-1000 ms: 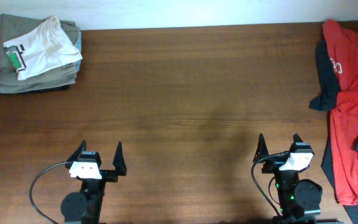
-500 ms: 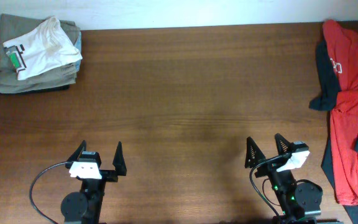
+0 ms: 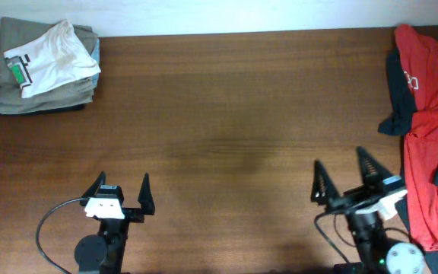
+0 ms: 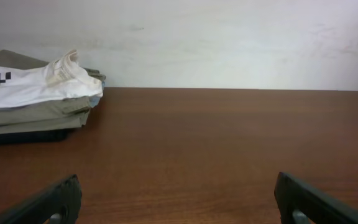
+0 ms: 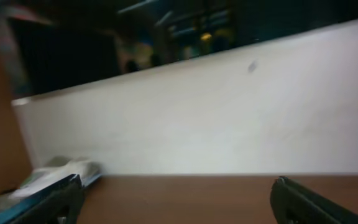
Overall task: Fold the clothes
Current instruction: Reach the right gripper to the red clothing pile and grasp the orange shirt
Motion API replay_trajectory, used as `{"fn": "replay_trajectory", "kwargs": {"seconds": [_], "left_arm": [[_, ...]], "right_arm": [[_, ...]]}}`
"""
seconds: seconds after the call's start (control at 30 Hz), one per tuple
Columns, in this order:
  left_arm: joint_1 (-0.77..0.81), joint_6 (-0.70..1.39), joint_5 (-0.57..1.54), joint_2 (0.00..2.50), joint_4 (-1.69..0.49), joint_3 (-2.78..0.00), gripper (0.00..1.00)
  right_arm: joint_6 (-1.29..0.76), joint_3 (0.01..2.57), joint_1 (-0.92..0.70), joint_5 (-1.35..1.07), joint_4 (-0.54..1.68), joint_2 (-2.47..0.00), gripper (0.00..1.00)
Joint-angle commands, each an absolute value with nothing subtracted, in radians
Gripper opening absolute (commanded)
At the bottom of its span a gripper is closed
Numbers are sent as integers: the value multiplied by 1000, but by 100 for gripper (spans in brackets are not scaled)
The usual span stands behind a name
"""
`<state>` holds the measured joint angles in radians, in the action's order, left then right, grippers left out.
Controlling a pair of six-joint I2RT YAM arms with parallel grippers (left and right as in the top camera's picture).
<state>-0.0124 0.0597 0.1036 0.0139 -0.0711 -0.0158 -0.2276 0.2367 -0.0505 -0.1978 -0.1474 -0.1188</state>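
Observation:
The clothes, a red-orange T-shirt [image 3: 426, 114] with white lettering, lie crumpled along the table's right edge, tangled with a dark navy garment [image 3: 395, 93]. My right gripper [image 3: 339, 157] is open and empty near the front edge, just left of the shirt's lower part and not touching it. My left gripper [image 3: 123, 178] stands open and empty at the front left, far from the shirt. In the left wrist view the left gripper [image 4: 176, 177] has only bare table between its fingers. The blurred right wrist view shows the right gripper [image 5: 179, 180] open; the shirt is out of that view.
A folded stack sits at the back left corner: a white tee [image 3: 48, 57] with a green-and-black mark on olive pieces [image 3: 44, 97]. The stack [image 4: 36, 99] also shows in the left wrist view, against the white wall [image 4: 229, 37]. Brown tabletop [image 3: 226, 114] spreads between the piles.
My right arm first swung left, then shifted right and upward, closer to the shirt; its wrist view is motion-blurred. The left arm has not moved. Both grippers stayed open.

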Motion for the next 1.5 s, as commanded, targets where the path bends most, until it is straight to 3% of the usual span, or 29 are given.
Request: {"fn": "replay_trajectory", "kwargs": {"seconds": [0.0,0.17,0.3,0.63,0.87,1.13,1.47], "left_arm": [[-9,55,100,11,-72,-9,99],[-9,55,100,11,-72,-9,99],[-9,55,100,11,-72,-9,99],[-9,54,100,11,-72,-9,99],[-9,55,100,11,-72,-9,99],[-9,55,100,11,-72,-9,99],[-9,55,100,11,-72,-9,99]], "right_arm": [[-57,403,-59,17,-145,-324,99],[11,699,-33,212,-46,-738,99],[11,1054,73,214,218,-1117,99],[10,1791,333,168,744,-1777,99],[11,1835,457,156,631,-1940,99],[11,1835,640,-179,577,-2115,99],[10,1835,729,-181,457,-2276,98]]}}
